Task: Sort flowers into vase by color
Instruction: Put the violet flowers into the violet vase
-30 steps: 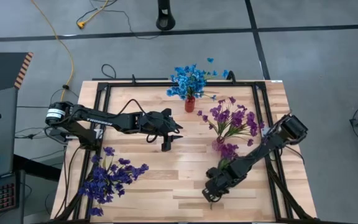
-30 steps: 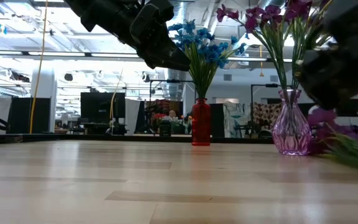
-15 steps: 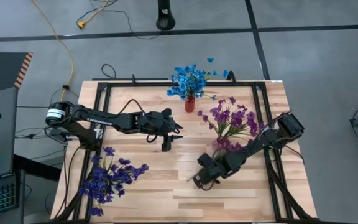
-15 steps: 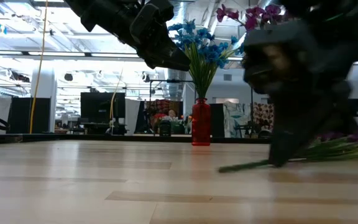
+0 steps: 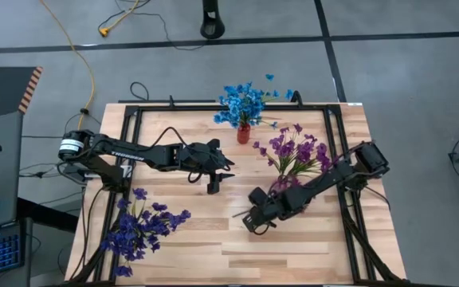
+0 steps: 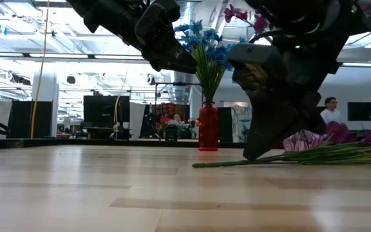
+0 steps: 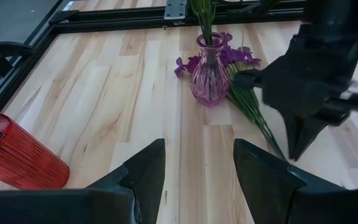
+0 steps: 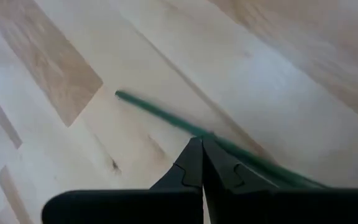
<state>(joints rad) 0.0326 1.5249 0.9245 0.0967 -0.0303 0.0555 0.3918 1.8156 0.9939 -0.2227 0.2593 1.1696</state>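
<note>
Down low on the tabletop (image 5: 213, 239), the right gripper (image 6: 253, 151) pinches a green flower stem (image 8: 160, 115), jaws closed. Farther off, the left gripper (image 5: 213, 189) hovers, jaws parted and empty. Beyond stand purple flowers (image 5: 297, 151) and blue flowers (image 5: 241, 104) in vases.

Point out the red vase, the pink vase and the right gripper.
Red vase (image 6: 208, 126), low view, mid body.
Pink vase (image 7: 209, 76), left wrist view, belly.
Right gripper (image 8: 201, 149), right wrist view, between the shut fingertips.
</note>
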